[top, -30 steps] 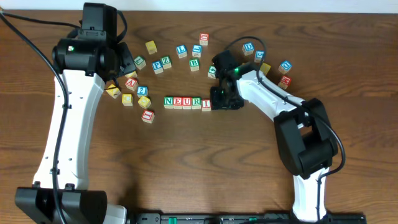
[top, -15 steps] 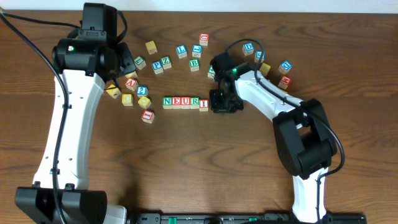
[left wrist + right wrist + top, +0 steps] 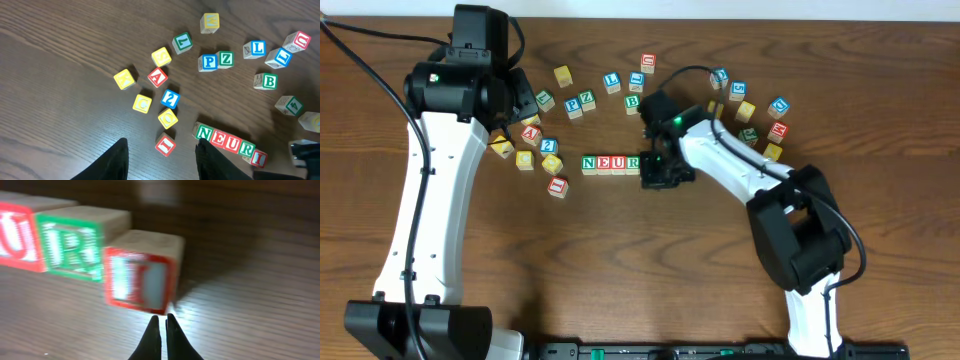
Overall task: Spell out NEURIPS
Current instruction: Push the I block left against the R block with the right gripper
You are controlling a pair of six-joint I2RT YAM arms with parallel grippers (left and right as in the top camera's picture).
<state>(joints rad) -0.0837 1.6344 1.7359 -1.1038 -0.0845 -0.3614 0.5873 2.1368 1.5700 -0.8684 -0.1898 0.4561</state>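
Letter blocks [image 3: 610,163] spell NEURI, five in a row at the overhead view's centre; over twenty more lie loose on the desk [image 3: 620,260], one P [image 3: 210,61] among them; light, rigid cubes, probably slippery, best pinched across opposite flat faces; right tool [image 3: 162,330] clenched on nothing, just beside the I [image 3: 142,275]; left tool [image 3: 161,152] spread, empty.

Pale wooden letter blocks [image 3: 142,272] rest on dark wood-grain table [image 3: 60,65].
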